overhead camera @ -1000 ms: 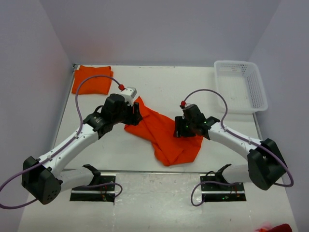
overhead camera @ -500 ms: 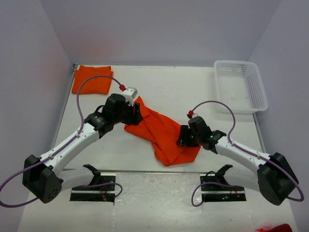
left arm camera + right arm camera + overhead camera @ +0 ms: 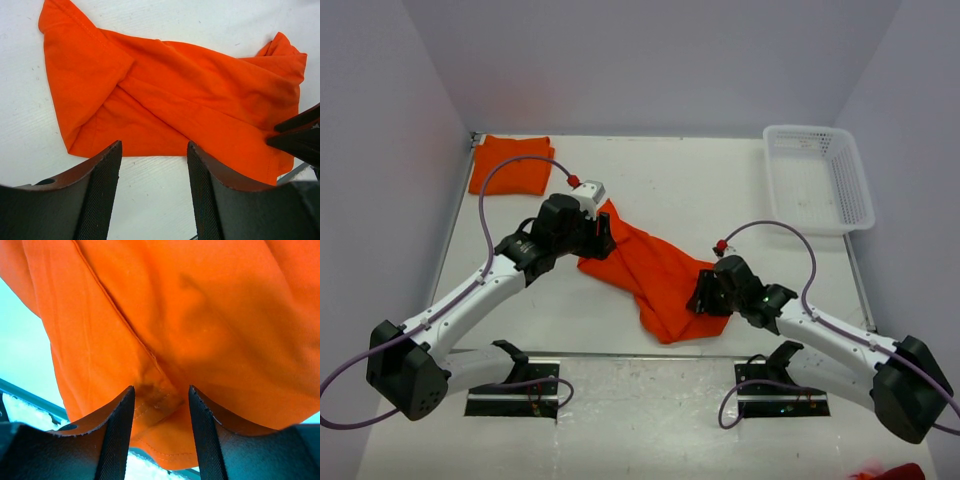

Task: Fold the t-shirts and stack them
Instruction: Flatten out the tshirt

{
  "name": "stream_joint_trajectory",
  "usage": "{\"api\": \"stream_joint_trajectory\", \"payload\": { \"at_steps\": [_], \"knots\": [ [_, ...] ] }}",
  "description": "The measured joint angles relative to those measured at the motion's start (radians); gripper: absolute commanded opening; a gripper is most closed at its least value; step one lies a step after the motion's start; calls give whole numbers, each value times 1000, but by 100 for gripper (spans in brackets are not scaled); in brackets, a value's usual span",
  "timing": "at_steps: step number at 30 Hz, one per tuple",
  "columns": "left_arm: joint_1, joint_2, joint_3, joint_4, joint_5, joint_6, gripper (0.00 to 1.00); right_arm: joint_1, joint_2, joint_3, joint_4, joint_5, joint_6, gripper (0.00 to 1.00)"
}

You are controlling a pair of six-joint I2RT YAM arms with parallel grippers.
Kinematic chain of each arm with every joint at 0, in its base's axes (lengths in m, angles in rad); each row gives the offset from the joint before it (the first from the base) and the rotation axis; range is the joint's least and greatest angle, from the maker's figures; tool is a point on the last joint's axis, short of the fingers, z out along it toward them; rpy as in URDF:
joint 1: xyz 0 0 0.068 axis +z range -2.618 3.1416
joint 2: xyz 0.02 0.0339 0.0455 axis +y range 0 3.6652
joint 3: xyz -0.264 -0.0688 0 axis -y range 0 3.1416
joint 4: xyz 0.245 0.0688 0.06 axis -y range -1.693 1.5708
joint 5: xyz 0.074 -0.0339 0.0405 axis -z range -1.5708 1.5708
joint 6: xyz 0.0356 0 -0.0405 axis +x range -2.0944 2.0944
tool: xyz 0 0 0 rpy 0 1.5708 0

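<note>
Now left gripper (image 3: 154, 146) apart by the crumpled t-shirt (image 3: 175, 100) — right gripper (image 3: 161, 390) apart astride its hem

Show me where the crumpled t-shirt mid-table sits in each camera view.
Top external: crumpled t-shirt mid-picture, lying diagonally.
Left wrist: crumpled t-shirt across the upper half.
Right wrist: crumpled t-shirt fills nearly the whole frame.
Shared landmark: right gripper at the shirt's near hem from above; right gripper at the left wrist view's right edge; right gripper straddling the hem in its own view.
</note>
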Motion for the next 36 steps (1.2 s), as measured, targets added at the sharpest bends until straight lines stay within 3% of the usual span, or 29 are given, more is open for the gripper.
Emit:
{"api": "stream_joint_trajectory", "payload": {
  "at_steps": [8, 11, 12, 17, 22, 28, 36],
  "knots": [
    [0, -1, 0, 0, 0, 0, 57, 24, -7, -12, -20, 27, 47, 24],
    [0, -3, 0, 0, 1, 1, 57, 39, -7, -12, -24, 40, 65, 10],
    [0, -3, 0, 0, 0, 1, 57, 45, -7, -12, -26, 48, 71, 1],
    [0, 2, 0, 0, -1, 2, 58, 84, 6, 14, -74, 114, 90, 0],
    [-10, 115, 3, 14, -43, 3, 58, 95, 64, 164, -154, 181, 61, 0],
    [-90, 361, 90, -12, -241, 2, 54, 97, 75, 301, -150, 186, 18, 0],
    [-144, 532, 230, -31, -449, 2, 54, 102, 100, 286, -150, 181, 3, 0]
  ]
}}
